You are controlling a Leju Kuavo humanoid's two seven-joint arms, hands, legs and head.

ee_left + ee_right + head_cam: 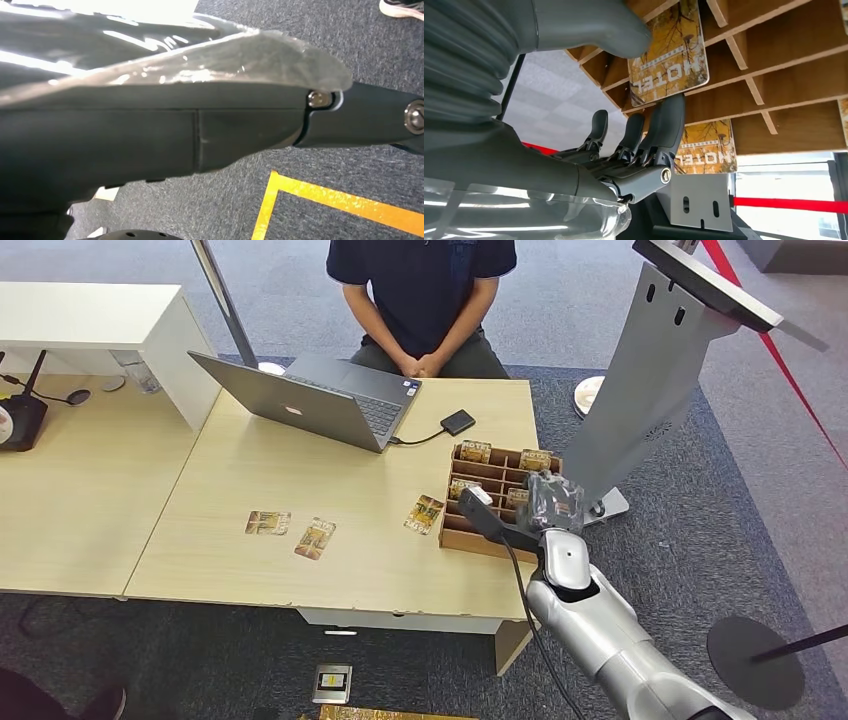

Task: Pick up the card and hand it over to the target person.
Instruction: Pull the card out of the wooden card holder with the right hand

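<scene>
Three hotel cards (pixel 315 537) lie flat on the wooden table (pixel 230 570), left of a partitioned wooden card box (pixel 478 537) at the table's right near corner. More cards stand upright in the box compartments. The right hand (pixel 553 502) is positioned over the near right part of the box. In the right wrist view, the thumb (pixel 589 22) and a dark finger (pixel 669 122) close on opposite faces of one upright card (pixel 669 55) in its slot; the remaining fingers are curled beside it. A second card (pixel 706 145) stands in an adjacent compartment. A seated person (pixel 420 290) is at the far side of the table, hands clasped, behind an open laptop (pixel 320 400). Left hand: finger state cannot be determined.
</scene>
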